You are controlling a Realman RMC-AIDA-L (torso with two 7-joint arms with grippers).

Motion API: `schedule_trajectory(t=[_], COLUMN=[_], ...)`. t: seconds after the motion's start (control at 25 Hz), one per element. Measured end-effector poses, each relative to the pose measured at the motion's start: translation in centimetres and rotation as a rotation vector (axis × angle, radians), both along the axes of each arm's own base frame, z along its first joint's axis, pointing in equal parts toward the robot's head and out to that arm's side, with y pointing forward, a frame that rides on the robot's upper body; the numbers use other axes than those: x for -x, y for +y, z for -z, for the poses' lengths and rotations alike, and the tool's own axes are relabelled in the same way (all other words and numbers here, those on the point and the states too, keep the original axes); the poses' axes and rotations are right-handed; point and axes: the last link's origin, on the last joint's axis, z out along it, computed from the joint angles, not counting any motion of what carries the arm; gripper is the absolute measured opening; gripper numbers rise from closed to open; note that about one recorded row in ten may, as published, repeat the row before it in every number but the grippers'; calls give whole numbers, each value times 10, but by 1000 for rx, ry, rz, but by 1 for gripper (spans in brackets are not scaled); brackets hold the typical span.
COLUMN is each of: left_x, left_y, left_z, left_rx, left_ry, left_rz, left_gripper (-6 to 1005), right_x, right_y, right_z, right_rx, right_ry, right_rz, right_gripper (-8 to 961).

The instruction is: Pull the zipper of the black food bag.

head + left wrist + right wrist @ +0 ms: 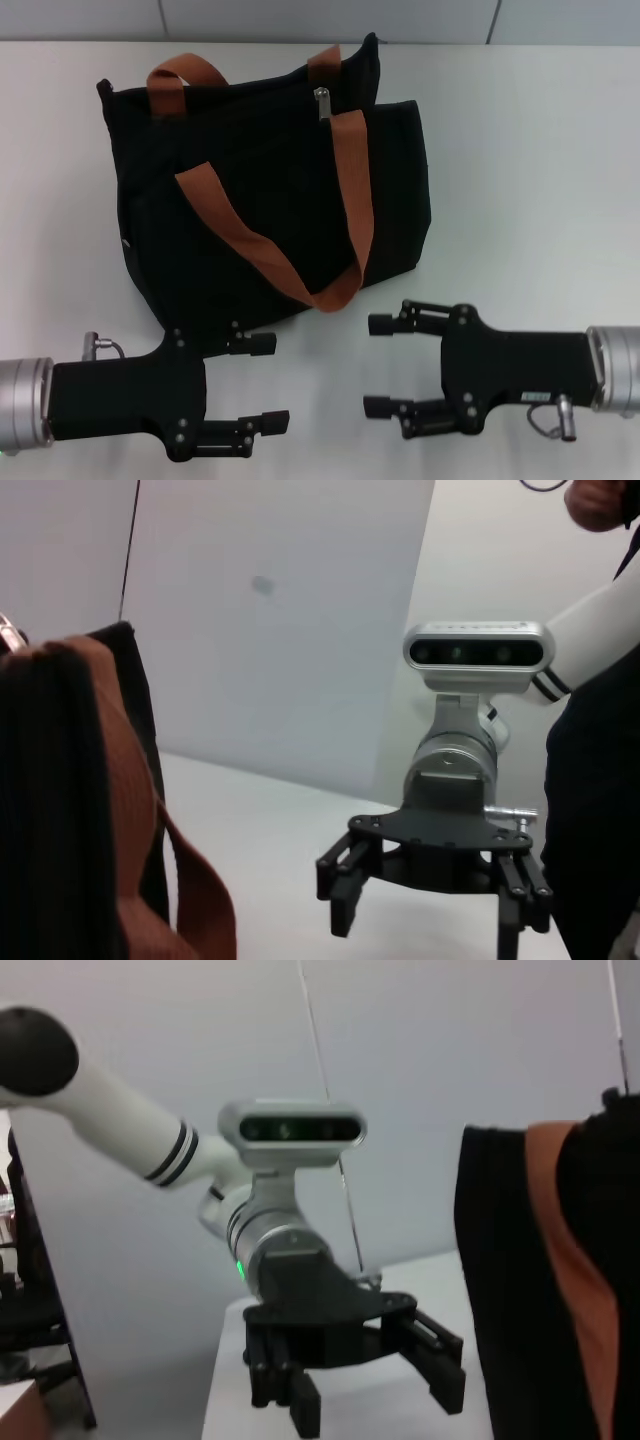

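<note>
From the head camera, a large boxy black fabric food bag (pixel 270 190) with rust-orange webbing strap handles (pixel 340 200) sits on the white bench (pixel 530 150), filling the area from 12 o'clock toward 10 o'clock of the scene. Its small silver metal zipper pull tab (pixel 322 103) lies on the top edge of the bag at about 12 o'clock, just beside the nearer strap. The left gripper (pixel 272 383) hovers at 7 o'clock, its black fingers spread apart and empty, the upper finger near the bag's lower corner but not touching it. The right gripper (pixel 377 366) sits at 5 o'clock, fingers likewise wide apart and holding nothing, just below the hanging loop of the orange strap. The two grippers face each other, well apart from the zipper.

In the left wrist camera, the orange strap (pixel 60 810) and black bag fabric (pixel 135 700) crowd one edge, while the right gripper (pixel 430 905) shows farther off with its fingers spread over the bench (pixel 260 820).

In the right wrist camera, the bag (pixel 500 1290) and an orange strap (pixel 575 1270) fill one side; the left gripper (pixel 375 1385) appears across the bench, fingers apart, under its grey wrist camera housing (pixel 290 1132).
</note>
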Motion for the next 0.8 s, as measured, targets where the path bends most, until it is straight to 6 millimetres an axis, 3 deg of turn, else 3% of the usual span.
schedule_trajectory(t=[0.8], left_x=[1], left_y=[1], left_z=[-1], left_rx=[1], left_ry=[7], left_rz=[4], left_gripper=[782], right_x=[-3], right_y=[-4], right_z=[8], right_rx=[-11], right_ry=[-16], right_rz=[7], right_gripper=[829])
